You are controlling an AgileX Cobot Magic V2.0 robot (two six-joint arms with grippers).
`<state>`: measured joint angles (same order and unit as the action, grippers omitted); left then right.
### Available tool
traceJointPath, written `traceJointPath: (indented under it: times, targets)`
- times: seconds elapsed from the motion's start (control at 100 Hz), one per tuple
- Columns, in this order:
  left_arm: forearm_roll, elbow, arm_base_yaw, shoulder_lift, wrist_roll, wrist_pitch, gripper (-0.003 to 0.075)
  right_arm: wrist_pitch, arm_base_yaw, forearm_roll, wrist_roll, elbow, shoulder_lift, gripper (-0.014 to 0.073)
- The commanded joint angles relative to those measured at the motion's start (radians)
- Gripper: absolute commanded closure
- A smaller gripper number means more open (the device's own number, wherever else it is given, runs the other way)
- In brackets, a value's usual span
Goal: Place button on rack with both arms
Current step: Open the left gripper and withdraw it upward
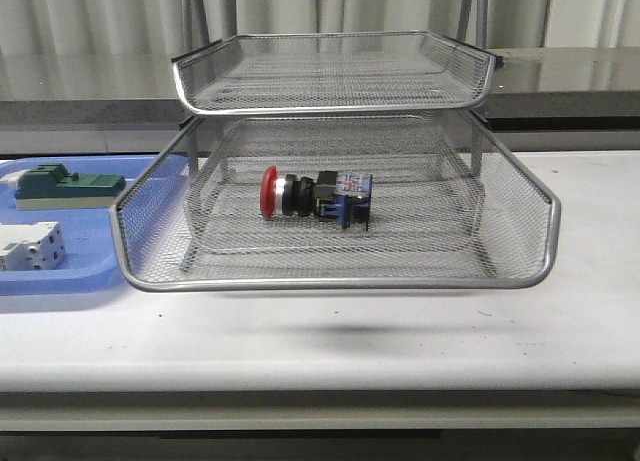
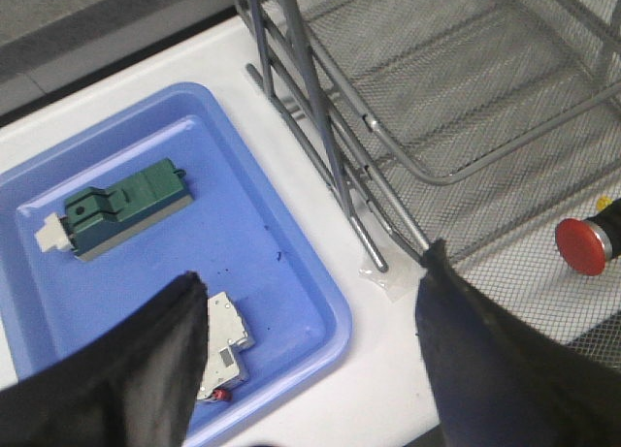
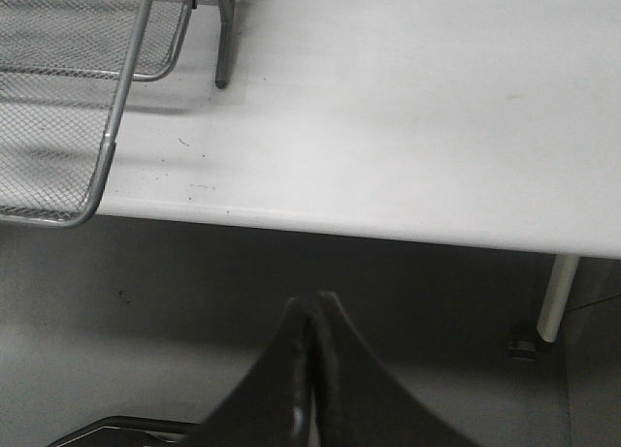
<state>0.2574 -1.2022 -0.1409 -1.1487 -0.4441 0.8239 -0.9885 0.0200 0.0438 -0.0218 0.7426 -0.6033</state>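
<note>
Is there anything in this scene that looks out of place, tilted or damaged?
Nothing looks damaged or spilled. The button lies on its side in the pulled-out tray of the rack, not upright. That tray sticks out well past the one above it. The green block and white block lie in the blue tray.

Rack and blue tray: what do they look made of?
Rack: looks like metal, silver wire mesh with a shiny rod rim and thin see-through weave. Blue tray: probably plastic, smooth moulded surface with rounded raised edges and a soft sheen.
</note>
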Motion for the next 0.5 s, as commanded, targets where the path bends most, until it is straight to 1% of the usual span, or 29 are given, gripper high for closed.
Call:
traceJointPath:
  times: [0.0,0.08,0.18,0.32,0.49]
  targets:
    - [0.056,0.088,0.014,0.128,0.013,-0.176,0.0281,0.055,-0.006,-0.006,-0.001,0.032,0.000,0.0664]
    - [0.065,0.210,0.018,0.237,0.013,-0.282,0.0281,0.055,-0.006,-0.006,-0.001,0.032,0.000,0.0664]
    - [0.066,0.342,0.018,0.363,0.013,-0.383,0.0281,0.055,-0.006,-0.006,-0.001,0.032,0.000,0.0664]
    - [0.106,0.507,0.018,0.529,0.013,-0.488,0.0282,0.055,-0.006,-0.006,-0.001,0.032,0.000,0.0664]
    - [0.108,0.708,0.018,0.721,0.013,-0.593,0.0281,0.055,-0.006,-0.006,-0.001,0.032,0.000,0.0664]
